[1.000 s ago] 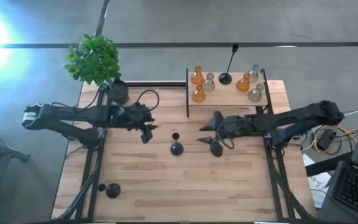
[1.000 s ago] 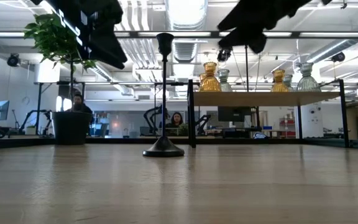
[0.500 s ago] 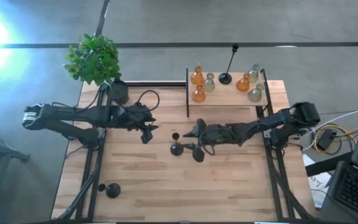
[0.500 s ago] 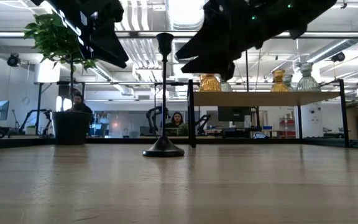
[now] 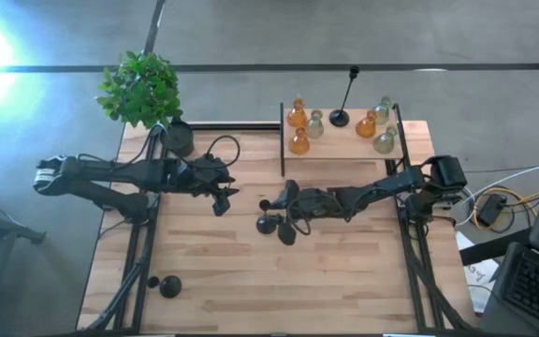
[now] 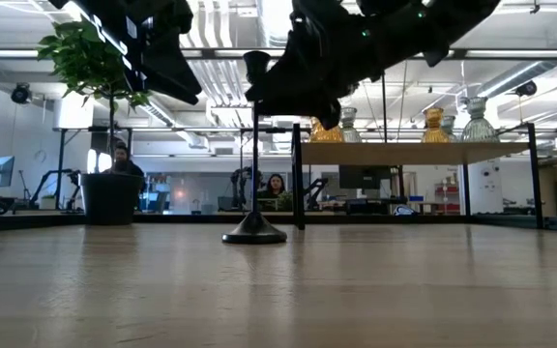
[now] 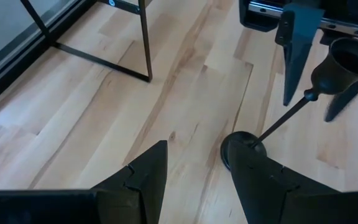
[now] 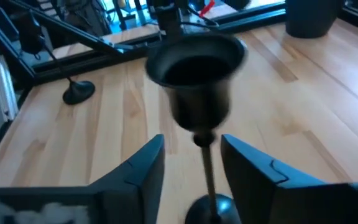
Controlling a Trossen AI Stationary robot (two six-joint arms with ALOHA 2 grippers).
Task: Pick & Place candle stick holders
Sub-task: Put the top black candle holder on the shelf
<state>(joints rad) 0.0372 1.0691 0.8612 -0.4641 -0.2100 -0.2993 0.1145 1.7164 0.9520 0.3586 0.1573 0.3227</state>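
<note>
Right gripper point(image 5: 284, 213) is at table centre, fingers spread, one either side of the black candle stick holder point(image 5: 267, 219). Right wrist view: the two fingers point(image 8: 143, 167) flank the thin stem below the cup point(image 8: 196, 68), with gaps both sides, no contact visible. In the low view the gripper point(image 6: 298, 92) sits at cup height, above the table; the holder point(image 6: 255, 145) stands upright on its round base, cup at the top.

Right arm reaches in from the table's right edge, stretched low across the front of the shelf point(image 5: 340, 145).

Left gripper point(image 5: 221, 198) hangs just left of the same holder, fingers apart, holding nothing. Left wrist view shows its fingers point(image 7: 143, 175) open over bare wood, with the holder's base point(image 7: 243, 149) just beyond them and the stem leaning up toward the cup point(image 7: 346, 61). Left arm comes in from the left edge.

Other holders: on the raised shelf at far right, three amber glass ones point(image 5: 297, 114), three pale clear ones point(image 5: 385, 141), and one black one point(image 5: 342, 115) with a tall stem. Another black holder point(image 5: 169, 286) lies at the near-left corner of the table point(image 5: 344, 281).

Green plant point(image 5: 139, 86) in a black pot sits at the far-left corner.
</note>
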